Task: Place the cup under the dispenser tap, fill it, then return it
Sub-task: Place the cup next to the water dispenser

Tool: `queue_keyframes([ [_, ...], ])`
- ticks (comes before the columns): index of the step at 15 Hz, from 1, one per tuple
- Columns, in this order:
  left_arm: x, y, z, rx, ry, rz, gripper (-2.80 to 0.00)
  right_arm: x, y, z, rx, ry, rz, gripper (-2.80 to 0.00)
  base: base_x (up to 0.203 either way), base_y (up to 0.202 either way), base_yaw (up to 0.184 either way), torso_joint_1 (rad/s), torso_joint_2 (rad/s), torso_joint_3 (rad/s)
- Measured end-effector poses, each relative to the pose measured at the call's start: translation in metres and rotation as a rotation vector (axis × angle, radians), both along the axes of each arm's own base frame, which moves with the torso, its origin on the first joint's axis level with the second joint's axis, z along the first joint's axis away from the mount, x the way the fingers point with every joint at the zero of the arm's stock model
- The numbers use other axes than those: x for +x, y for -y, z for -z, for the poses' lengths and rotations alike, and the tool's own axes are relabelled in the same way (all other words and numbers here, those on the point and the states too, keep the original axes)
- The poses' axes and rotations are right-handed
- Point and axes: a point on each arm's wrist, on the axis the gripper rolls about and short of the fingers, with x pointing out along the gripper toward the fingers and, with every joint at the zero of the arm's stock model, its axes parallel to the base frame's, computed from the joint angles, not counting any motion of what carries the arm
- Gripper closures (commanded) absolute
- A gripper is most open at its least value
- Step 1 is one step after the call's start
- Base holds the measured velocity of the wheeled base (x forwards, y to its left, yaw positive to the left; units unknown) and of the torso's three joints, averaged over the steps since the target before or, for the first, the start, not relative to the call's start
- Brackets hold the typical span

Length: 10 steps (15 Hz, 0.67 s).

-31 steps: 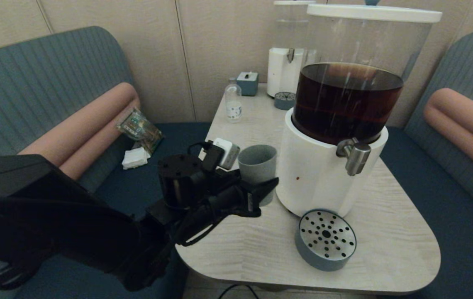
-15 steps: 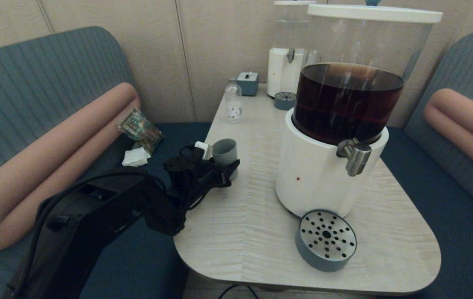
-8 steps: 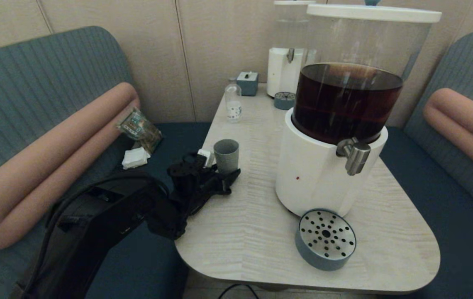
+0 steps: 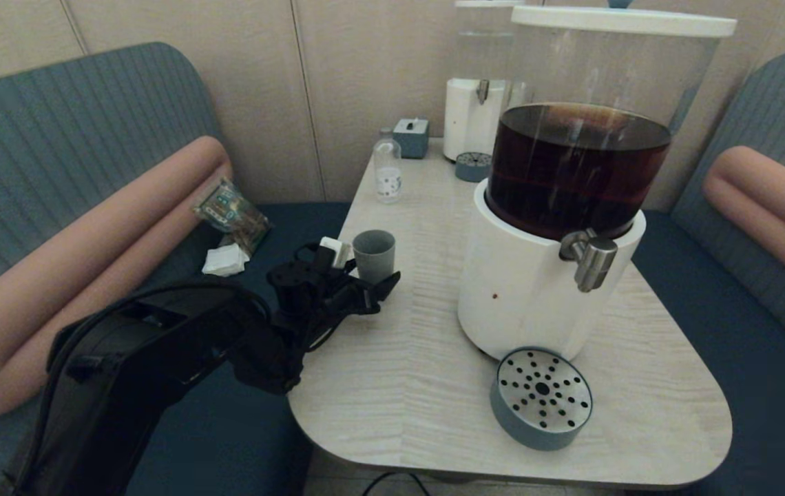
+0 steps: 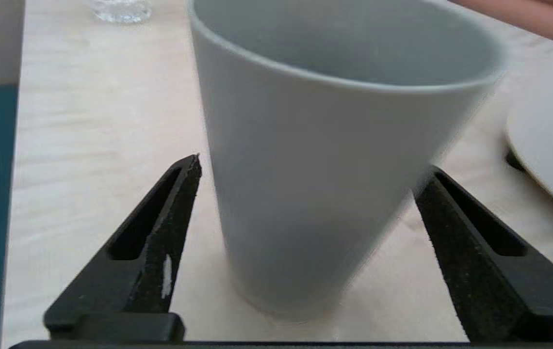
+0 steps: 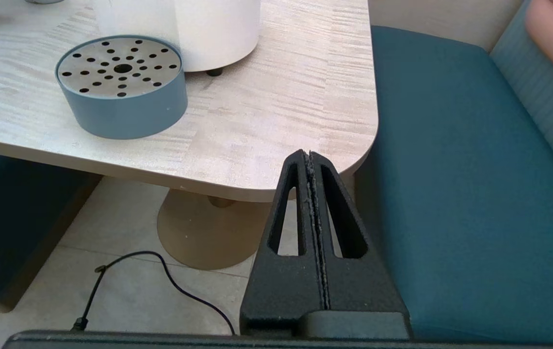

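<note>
Moved since two seconds back: cup (image 4: 374, 255) no longer up beside the white base of the dark-drink dispenser (image 4: 544, 289), now standing upright on the table (image 4: 434, 386) near its left edge, well apart from the dispenser tap (image 4: 591, 258). Left gripper (image 4: 370, 284) reaching in from the left at the cup's lower half, spread wide, one finger (image 5: 160, 232) on each side of the tumbler; in the left wrist view a sliver of tabletop visible between finger and cup wall on one side, the other fingertip right at the wall, contact there hard to tell. Base of the cup flat on the wood, not lifted. Tap pointing down over the round perforated drip tray (image 4: 542, 398), which sits near the front edge of the table, just in front of the dispenser. Farther back: small clear bottle (image 4: 387, 167), small blue box (image 4: 411, 137), second dispenser with clear liquid (image 4: 478, 83). Right gripper (image 6: 311, 157) parked low off the table's right front corner, above the blue bench seat (image 6: 461, 169), fingers pressed together, holding nothing.
</note>
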Motion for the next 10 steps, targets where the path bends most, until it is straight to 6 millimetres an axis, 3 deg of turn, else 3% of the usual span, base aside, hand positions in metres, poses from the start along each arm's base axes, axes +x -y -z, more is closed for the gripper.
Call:
queue_keyframes([
  [5,-0.037,-0.009,-0.01,0.035,-0.082,0.01,-2.8,0.0,0.0,0.0,0.0,0.0,0.0,0.0,0.0,0.0,0.0,0.0,0.0,0.0],
  [10,-0.088,-0.019,-0.041,0.06,-0.107,0.029,-2.8,0.0,0.0,0.0,0.0,0.0,0.0,0.0,0.0,0.0,0.0,0.0,0.0,0.0],
])
